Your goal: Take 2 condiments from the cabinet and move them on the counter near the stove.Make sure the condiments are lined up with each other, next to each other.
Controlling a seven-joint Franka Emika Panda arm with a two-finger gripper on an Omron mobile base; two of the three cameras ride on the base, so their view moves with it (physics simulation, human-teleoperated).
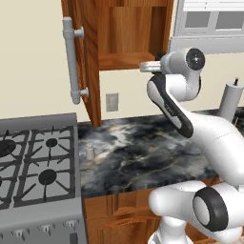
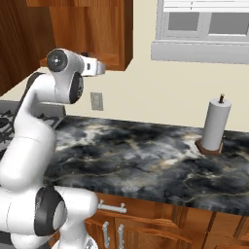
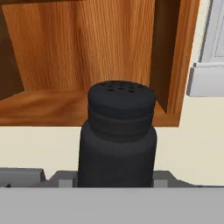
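A black shaker bottle (image 3: 117,135) with a perforated cap stands upright close up in the hand view, with my gripper (image 3: 116,177) shut on its lower body. It is held in the air just outside the open reddish-brown cabinet (image 1: 128,33), near the front right corner of the shelf (image 3: 48,107). In the base views the hand (image 1: 151,66) sits level with the cabinet's bottom edge, high above the counter (image 1: 143,152). A light grey shaker (image 1: 89,151) stands on the counter right beside the stove (image 1: 33,162).
The cabinet door (image 1: 88,62), with its long grey bar handle (image 1: 71,62), hangs open to the left of the hand. A paper-towel roll (image 2: 214,124) on its stand is at the counter's right. A wall outlet (image 1: 112,101) sits under the cabinet.
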